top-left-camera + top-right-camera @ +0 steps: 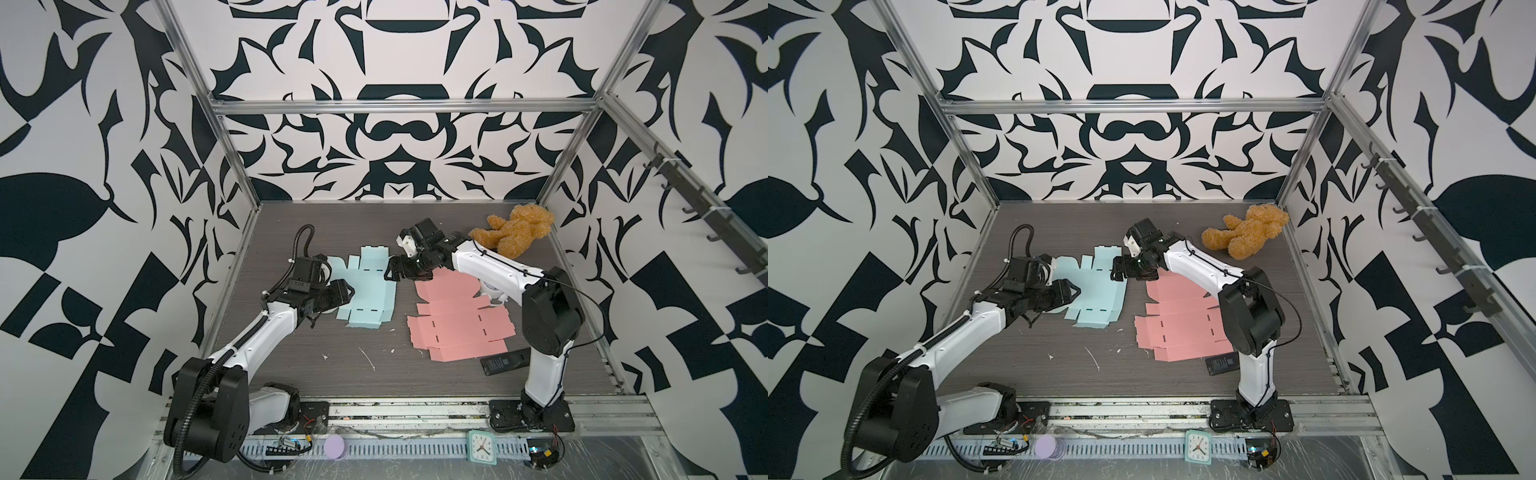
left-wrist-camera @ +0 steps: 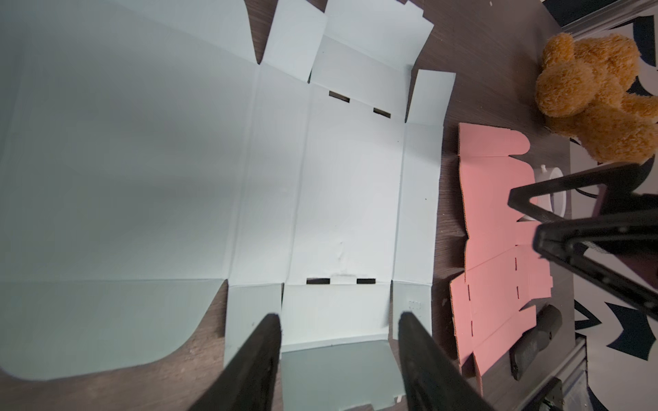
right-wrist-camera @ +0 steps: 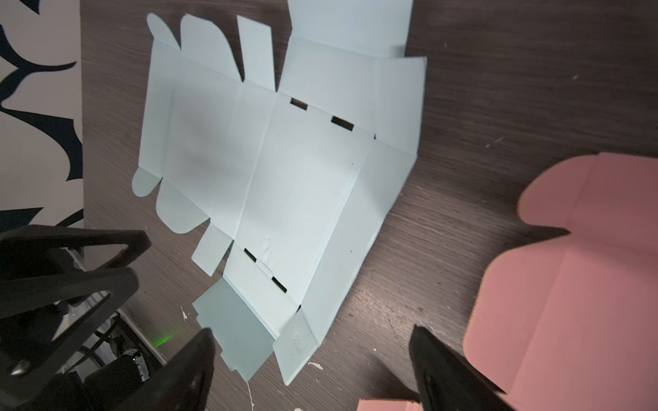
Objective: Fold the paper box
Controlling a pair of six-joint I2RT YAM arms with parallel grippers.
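Blue box blank [image 1: 365, 286] lay flat and unfolded on the table [image 1: 415, 374], between the two grippers, held by neither.

Left gripper [image 2: 338, 316]: jaws spread, lined up either side of the end flap [image 2: 334, 377]. Couldn't confirm contact.

Right gripper [image 3: 312, 331]: jaws spread wide, nothing pinched, blank under and ahead of them. Pink blank [image 3: 569, 284] sat just beside its outer finger.

Risks, my read:
- The sheet was unpinned. A one-sided push on a flap would likely slide the whole blank on the smooth wood instead of creasing it.
- The right outer finger could snag the pink blank on closing.
- Both heads were near each other over one sheet, so a clash was possible if they converged.

Views:
- Wrist cameras showed the slots [image 2: 338, 96], the crease lines, and the end flap darker, maybe lifted. Top views couldn't resolve that.
- Top views showed both arm poses and most of the pink blank. The right wrist view caught only part of it.
- Neither wrist view gave jaw height over the sheet.
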